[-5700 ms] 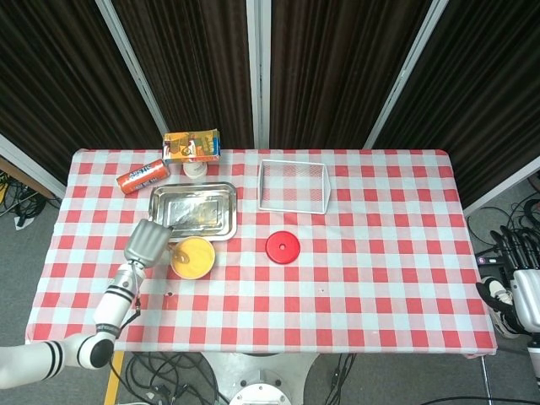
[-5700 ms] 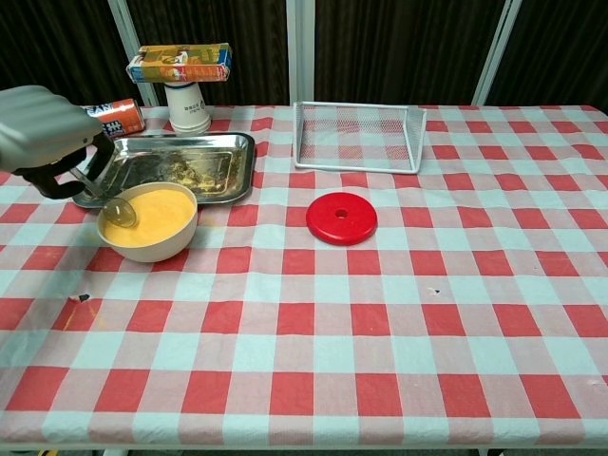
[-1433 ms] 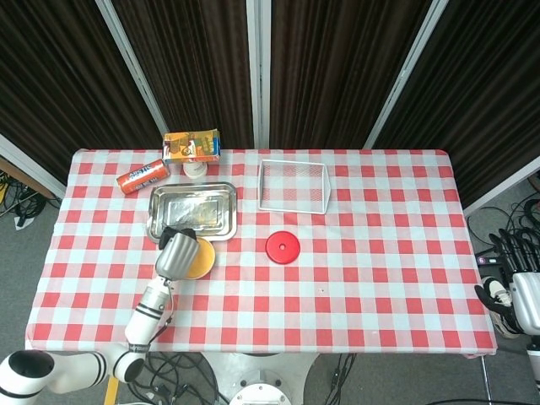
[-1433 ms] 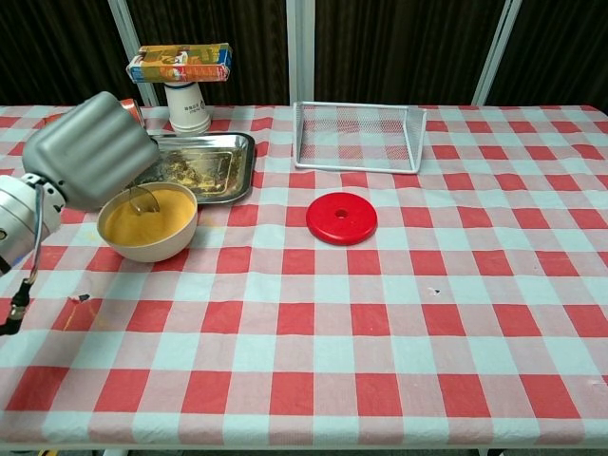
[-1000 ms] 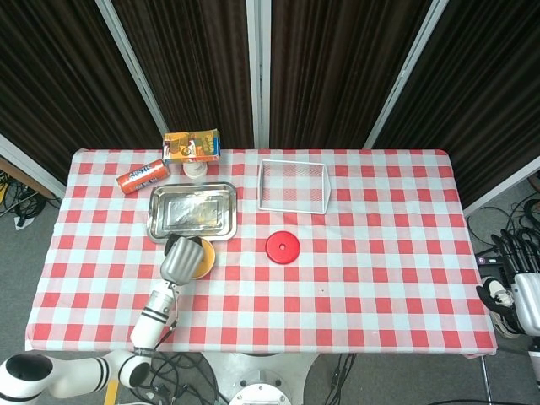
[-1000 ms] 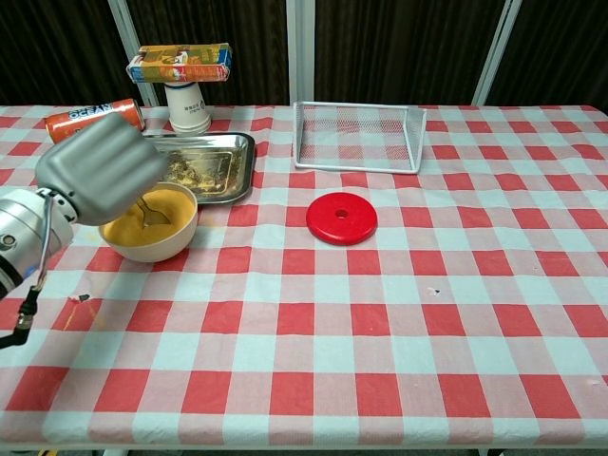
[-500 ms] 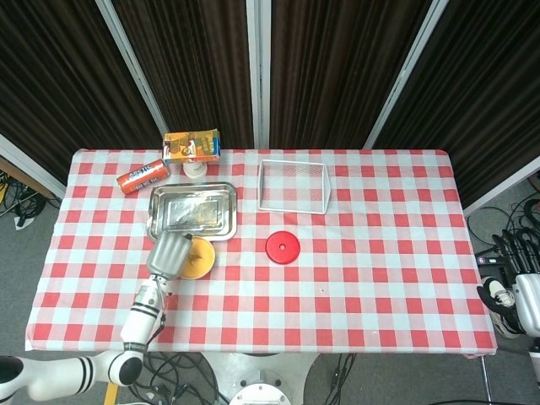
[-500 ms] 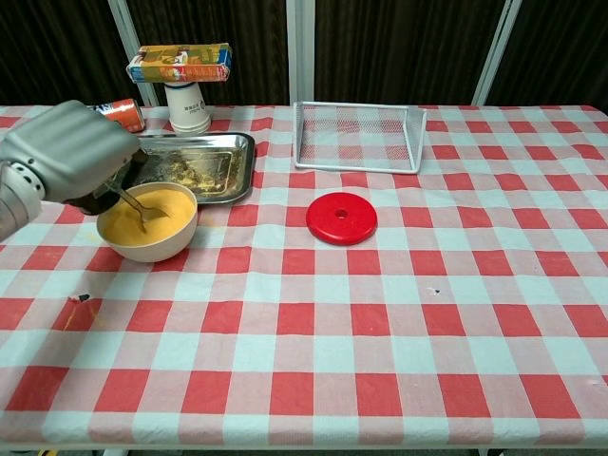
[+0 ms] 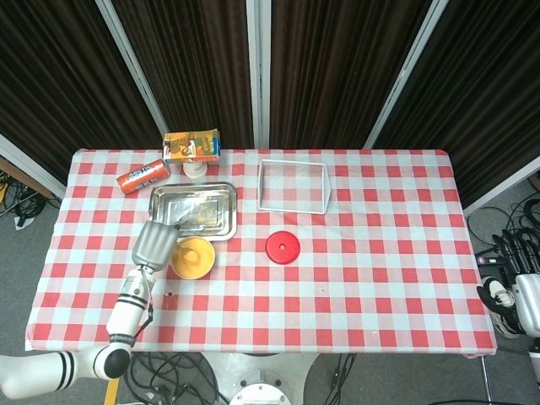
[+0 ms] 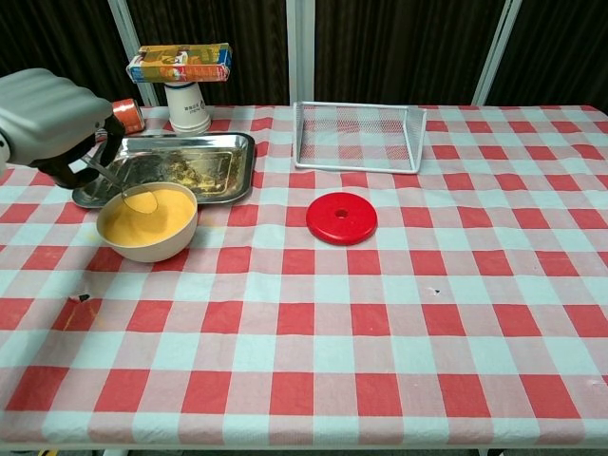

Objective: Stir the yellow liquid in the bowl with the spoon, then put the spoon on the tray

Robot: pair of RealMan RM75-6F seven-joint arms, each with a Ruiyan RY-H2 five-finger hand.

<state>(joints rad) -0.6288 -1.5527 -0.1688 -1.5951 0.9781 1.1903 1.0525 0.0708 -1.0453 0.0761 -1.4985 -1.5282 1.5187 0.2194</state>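
Note:
A white bowl [image 10: 148, 237] [image 9: 193, 257] of yellow liquid stands just in front of the steel tray [image 10: 233, 161] [image 9: 194, 208]. My left hand [image 10: 52, 123] [image 9: 153, 243] hovers at the bowl's left and grips a metal spoon [image 10: 125, 191]. The spoon's bowl lies near the middle of the liquid's surface, toward the back. My right hand [image 9: 516, 305] hangs off the table's right edge in the head view; how its fingers stand is unclear.
A red disc [image 10: 342, 218] lies right of the bowl. A white wire basket [image 10: 358, 138] stands behind it. An orange can [image 9: 143, 176], a white cup [image 10: 188, 107] and a box [image 10: 180, 62] resting on it stand behind the tray.
My left hand has moved left and back with the spoon, sweeping it from the bowl's middle slightly toward its back.

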